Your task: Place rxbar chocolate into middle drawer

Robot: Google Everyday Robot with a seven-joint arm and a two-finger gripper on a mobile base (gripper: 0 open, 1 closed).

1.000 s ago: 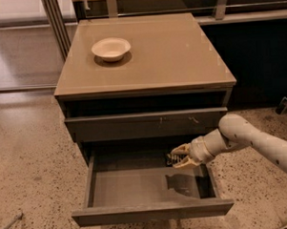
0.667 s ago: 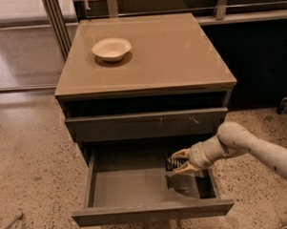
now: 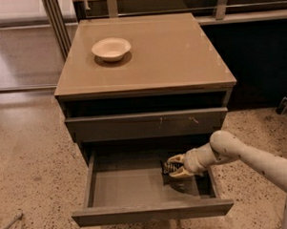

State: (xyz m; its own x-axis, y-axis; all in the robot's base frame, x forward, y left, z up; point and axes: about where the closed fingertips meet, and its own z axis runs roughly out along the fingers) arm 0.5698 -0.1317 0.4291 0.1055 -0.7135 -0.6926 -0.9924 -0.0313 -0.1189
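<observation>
The middle drawer (image 3: 137,186) is pulled open below the cabinet top, showing its grey inner box. My gripper (image 3: 174,166) reaches in from the right and is low inside the drawer's right half. It is shut on the rxbar chocolate (image 3: 169,168), a small dark bar with pale lettering between the pale fingers (image 3: 177,159). The bar hangs just above the drawer floor near the back right. My white arm (image 3: 250,159) crosses over the drawer's right wall.
A white bowl (image 3: 111,48) sits on the tan cabinet top (image 3: 169,53) at the back left. The closed upper drawer front (image 3: 144,123) bears small pale scratches. Speckled floor (image 3: 30,154) surrounds the cabinet; metal poles (image 3: 56,20) stand at the back left.
My gripper with the bar has moved slightly left and lower into the drawer. The drawer and bowl have not moved.
</observation>
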